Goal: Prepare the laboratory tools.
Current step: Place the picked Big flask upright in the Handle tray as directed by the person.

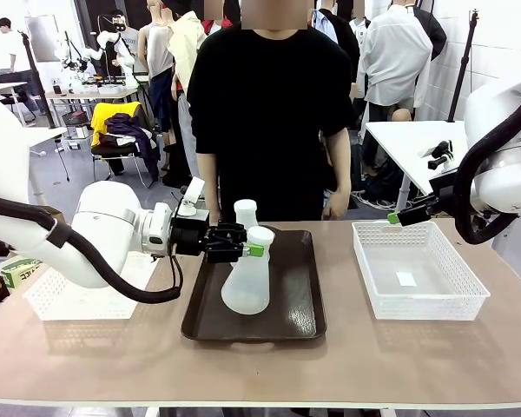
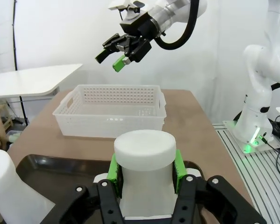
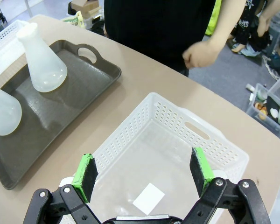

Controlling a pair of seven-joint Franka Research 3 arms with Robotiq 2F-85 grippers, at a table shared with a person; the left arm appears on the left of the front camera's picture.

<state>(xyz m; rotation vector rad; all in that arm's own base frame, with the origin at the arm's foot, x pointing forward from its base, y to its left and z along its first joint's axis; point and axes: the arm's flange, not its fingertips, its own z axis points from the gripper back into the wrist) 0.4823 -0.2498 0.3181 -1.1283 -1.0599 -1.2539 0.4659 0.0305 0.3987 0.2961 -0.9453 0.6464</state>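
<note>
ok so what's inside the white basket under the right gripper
Inside the white basket lies a small white paper label flat on its floor; the rest of the visible floor is bare. The open right gripper hovers above and hides the nearest part of the floor.

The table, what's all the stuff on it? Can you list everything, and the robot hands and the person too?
flasks: two, see-through whitish, both on the tray; the near flask is gripped at its neck, the far flask stands behind it.
tray: one, dark brown, with handles, middle of the table.
right basket: one, white lattice, on the table's right side, a small white slip inside.
left basket: one, white lattice, on the table's left side, partly behind the left arm.
table: one, tan top.
left gripper: black with green pads, shut on the near flask's neck.
right gripper: open, above the right basket.
person: one, black shirt, standing at the far side.
</note>
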